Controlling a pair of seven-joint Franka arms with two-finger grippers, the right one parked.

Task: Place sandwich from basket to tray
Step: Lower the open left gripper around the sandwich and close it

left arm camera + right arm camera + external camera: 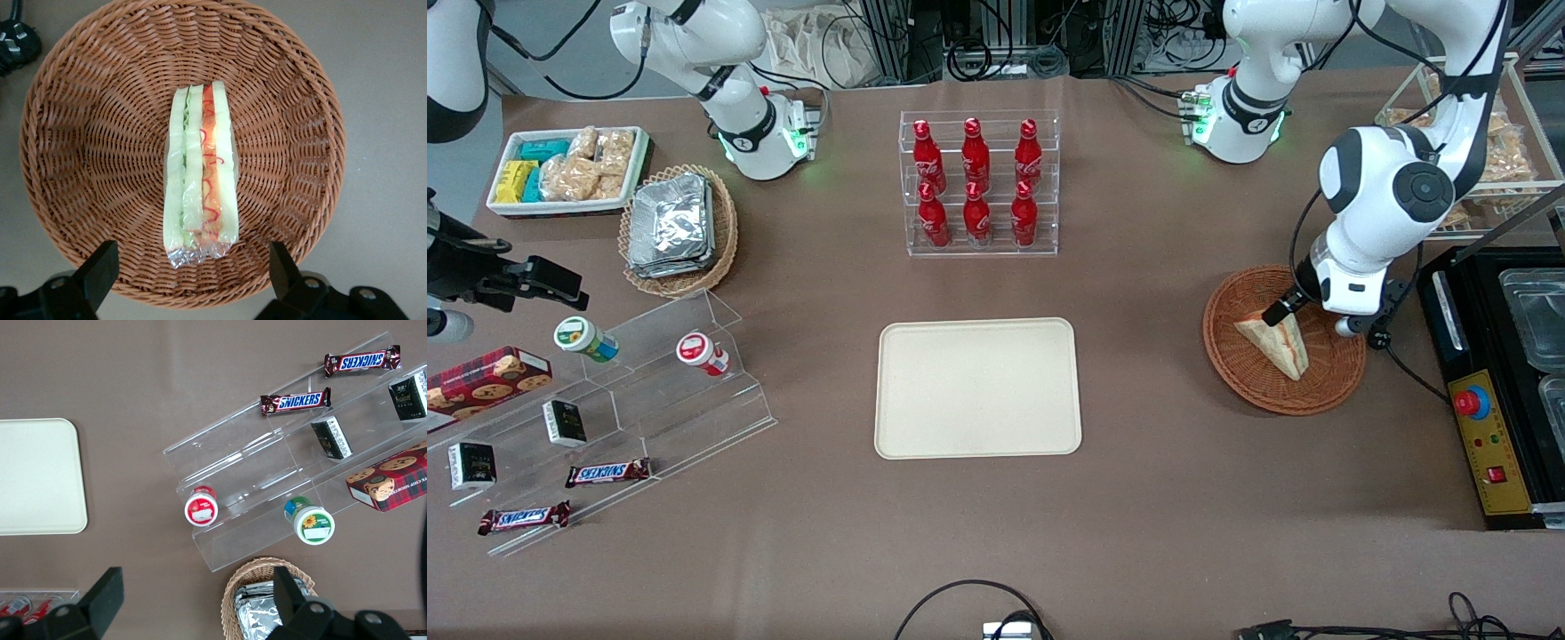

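**A:** What does the front view show?

**B:** A brown table. The cream tray lies at its middle. Toward the working arm's end, at about three o'clock from the tray, sits the reddish-brown basket with the sandwich inside, its point aimed toward five o'clock. The gripper hangs over the basket, above the sandwich. A rack of red bottles stands at the tray's twelve o'clock.

**A:** And the left wrist view?

**B:** It looks straight down into the basket. The wrapped sandwich lies at its centre, showing red, orange and green layers. The gripper hovers above with its fingers spread wide, touching nothing.

**A:** The right wrist view?

**B:** A corner of the tray, and a clear stepped shelf holding Snickers bars.
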